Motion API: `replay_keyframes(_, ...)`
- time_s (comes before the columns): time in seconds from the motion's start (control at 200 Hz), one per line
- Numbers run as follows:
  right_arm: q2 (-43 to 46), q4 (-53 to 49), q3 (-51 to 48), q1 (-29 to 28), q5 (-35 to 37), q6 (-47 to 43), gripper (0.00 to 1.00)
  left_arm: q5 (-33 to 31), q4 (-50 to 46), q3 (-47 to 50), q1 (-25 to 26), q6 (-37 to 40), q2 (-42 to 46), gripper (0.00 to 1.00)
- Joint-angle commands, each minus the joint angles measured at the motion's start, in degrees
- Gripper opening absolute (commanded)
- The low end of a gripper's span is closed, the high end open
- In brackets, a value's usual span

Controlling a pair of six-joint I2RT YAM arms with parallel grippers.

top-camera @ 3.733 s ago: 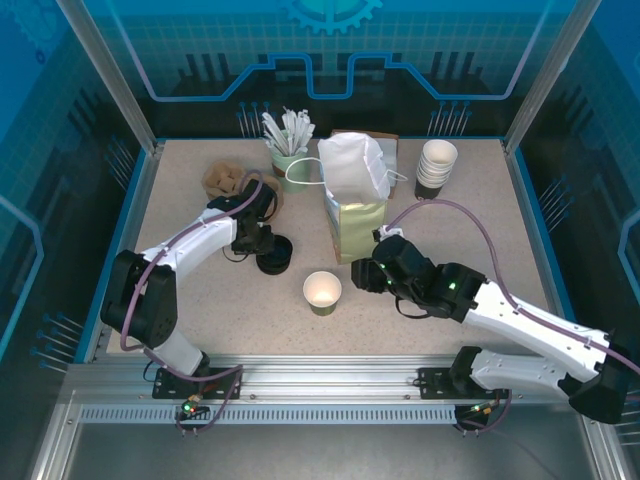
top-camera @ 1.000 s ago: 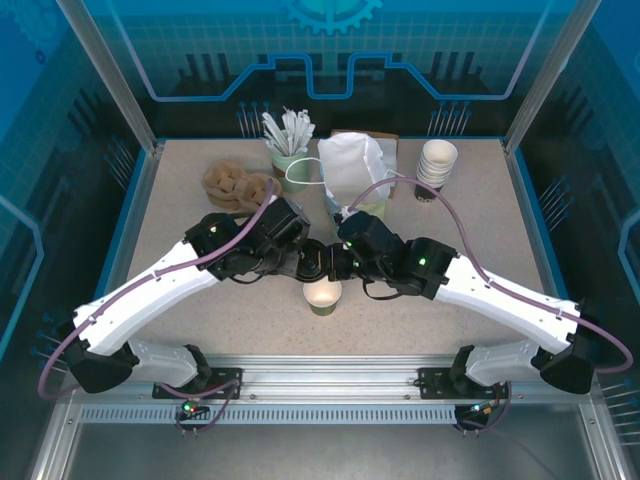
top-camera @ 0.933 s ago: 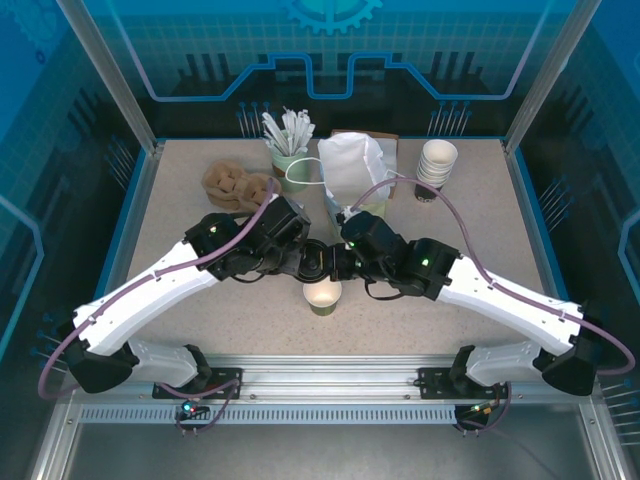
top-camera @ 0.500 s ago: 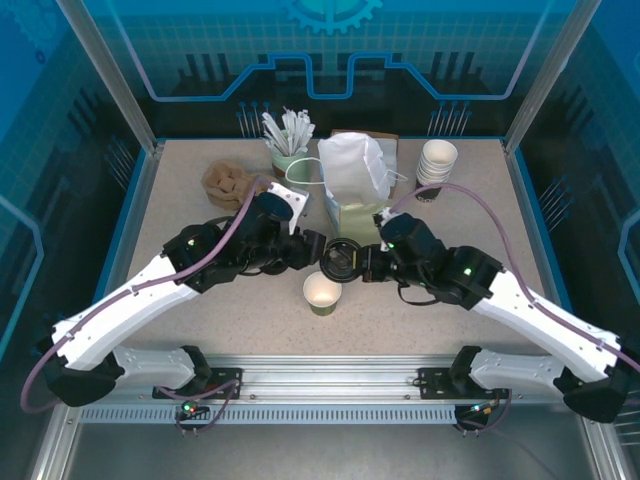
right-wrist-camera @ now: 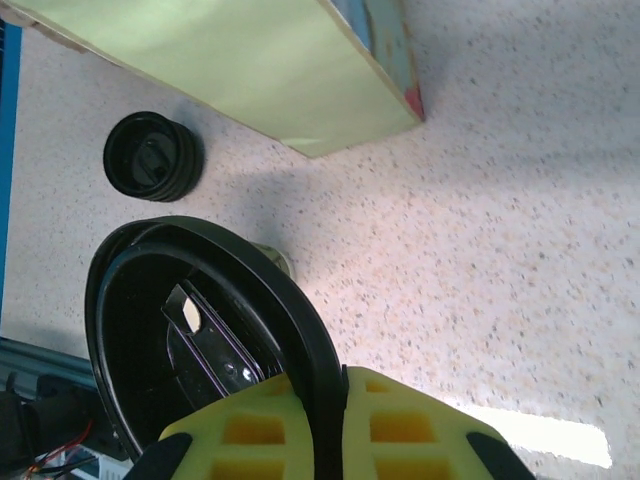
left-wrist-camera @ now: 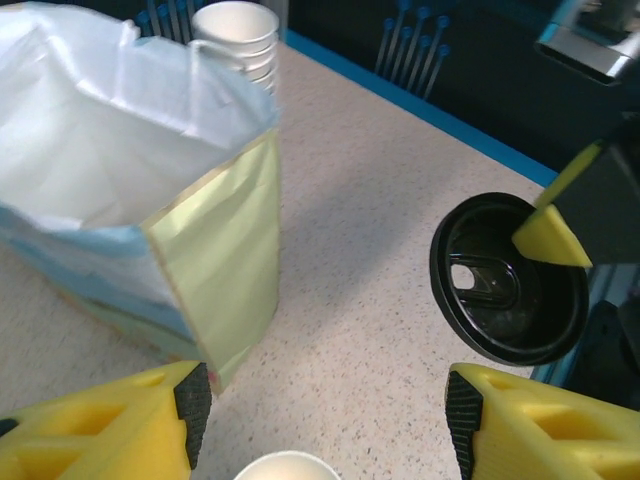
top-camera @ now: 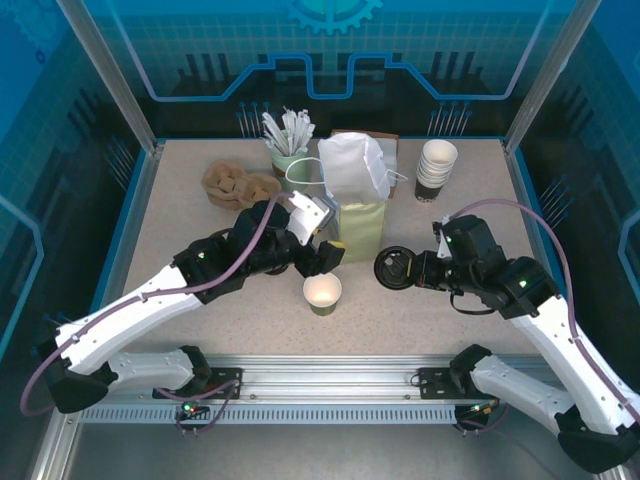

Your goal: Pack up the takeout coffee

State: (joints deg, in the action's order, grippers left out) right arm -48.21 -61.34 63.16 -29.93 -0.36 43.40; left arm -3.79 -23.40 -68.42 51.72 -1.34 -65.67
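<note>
The small olive-green paper cup (top-camera: 322, 291) stands lidless in front of the paper bag (top-camera: 355, 205); its white rim (left-wrist-camera: 290, 466) shows just below my left fingers. My right gripper (top-camera: 415, 270) is shut on the edge of a round black lid (top-camera: 397, 268), held on edge right of the cup and off the table. From the right wrist the lid (right-wrist-camera: 190, 330) is pinched between the yellow fingers (right-wrist-camera: 335, 405). My left gripper (top-camera: 325, 256) hovers open above the cup's far side (left-wrist-camera: 328, 410), with the bag (left-wrist-camera: 210, 260) on its left and the lid (left-wrist-camera: 510, 290) on its right.
A stack of lidless white-rimmed cups (top-camera: 436, 165) stands at the back right. A cup of stirrers (top-camera: 288, 140) and brown sleeves (top-camera: 238, 183) sit at the back left. A loose stack of black lids (right-wrist-camera: 153, 157) lies beyond the bag's corner.
The two grippers were together over the cup with the lid between them. The right gripper has carried the lid off to the right, and the left gripper now stands open and has stayed near the cup.
</note>
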Motion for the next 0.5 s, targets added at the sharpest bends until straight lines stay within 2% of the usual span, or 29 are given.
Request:
replay_keyframes(0.0, 0.4, -5.9, -1.3, 4.5, -8.2, -4.8, 0.00, 6.3, 8.2, 3.3, 0.8, 9.0, 0.9, 0.65)
replay_keyframes(0.14, -1.7, -8.6, -1.6, 7.9, -12.0, -8.2, 0.00, 8.9, 14.3, 7.8, 1.6, 14.6, 1.1, 0.65)
replay_keyframes(0.36, -4.1, -9.4, -1.3, 9.2, -13.9, -10.7, 0.00, 14.1, 20.2, 12.5, 2.7, 22.7, -0.8, 0.64)
replay_keyframes(0.495, -5.5, -9.7, -1.2, 9.7, -14.5, -11.8, 0.00, 11.9, 23.7, 16.7, 6.8, 33.4, -2.1, 0.65)
